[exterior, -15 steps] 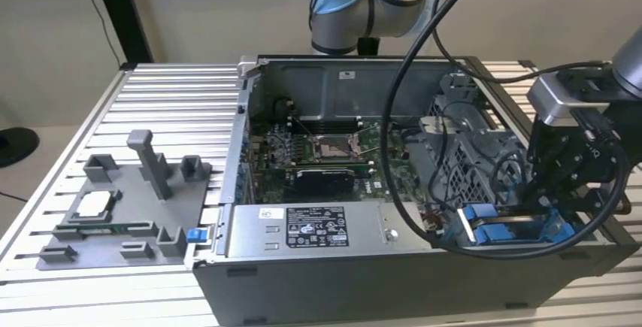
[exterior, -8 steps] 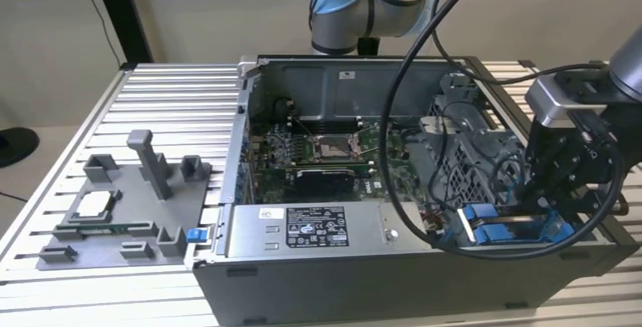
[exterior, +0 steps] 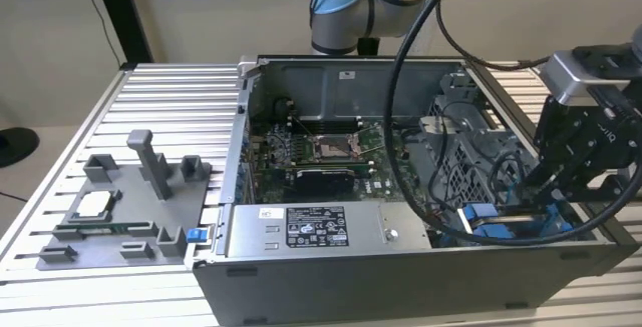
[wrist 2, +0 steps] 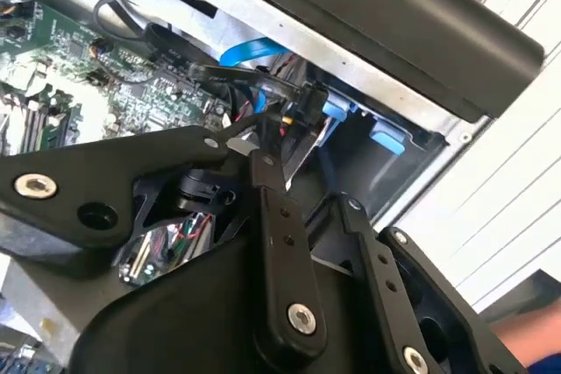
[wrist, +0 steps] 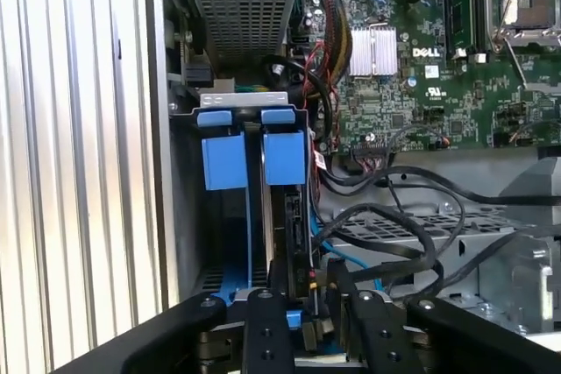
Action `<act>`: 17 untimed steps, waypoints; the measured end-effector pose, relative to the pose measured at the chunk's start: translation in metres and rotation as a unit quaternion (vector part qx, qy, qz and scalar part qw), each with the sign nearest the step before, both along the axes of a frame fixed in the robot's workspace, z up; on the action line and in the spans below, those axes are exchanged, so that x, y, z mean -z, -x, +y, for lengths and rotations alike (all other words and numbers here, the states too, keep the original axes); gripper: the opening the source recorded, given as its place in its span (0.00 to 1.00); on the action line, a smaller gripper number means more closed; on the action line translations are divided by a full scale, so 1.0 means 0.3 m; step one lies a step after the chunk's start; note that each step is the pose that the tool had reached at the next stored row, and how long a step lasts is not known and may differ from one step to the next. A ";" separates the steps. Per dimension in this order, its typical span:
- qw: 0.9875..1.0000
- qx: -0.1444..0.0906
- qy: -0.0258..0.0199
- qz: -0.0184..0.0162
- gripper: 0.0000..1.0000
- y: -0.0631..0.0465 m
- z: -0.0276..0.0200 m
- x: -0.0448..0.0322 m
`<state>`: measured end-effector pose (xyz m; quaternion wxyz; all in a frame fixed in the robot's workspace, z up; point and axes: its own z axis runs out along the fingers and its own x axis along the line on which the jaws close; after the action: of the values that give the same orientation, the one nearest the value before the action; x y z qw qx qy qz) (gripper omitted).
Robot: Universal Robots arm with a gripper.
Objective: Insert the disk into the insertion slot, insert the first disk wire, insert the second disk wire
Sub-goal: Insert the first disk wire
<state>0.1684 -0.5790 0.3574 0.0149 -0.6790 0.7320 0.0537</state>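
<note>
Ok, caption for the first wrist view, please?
Tool at a black wire connector beside the insertion slot, motherboard nearby.

Blue-framed disk (wrist: 286, 160) on edge, apparently seated in dark perforated insertion slot (wrist: 213, 279).

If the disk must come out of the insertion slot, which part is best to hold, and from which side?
Probably the blue tabs at its exposed end, coming from the open side of the case. The disk stands on edge inside the insertion slot, with black cables close beside it, so its flat faces seem out of reach.
</note>
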 end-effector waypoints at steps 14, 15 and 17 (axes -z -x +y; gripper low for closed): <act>1.000 -0.011 -0.001 0.000 1.00 -0.067 0.000 -0.013; 1.000 -0.015 -0.001 0.000 1.00 -0.068 0.000 -0.009; 1.000 -0.024 -0.001 0.000 1.00 -0.070 0.000 -0.001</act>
<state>0.1895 -0.5791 0.3578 0.0142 -0.6966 0.7152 0.0546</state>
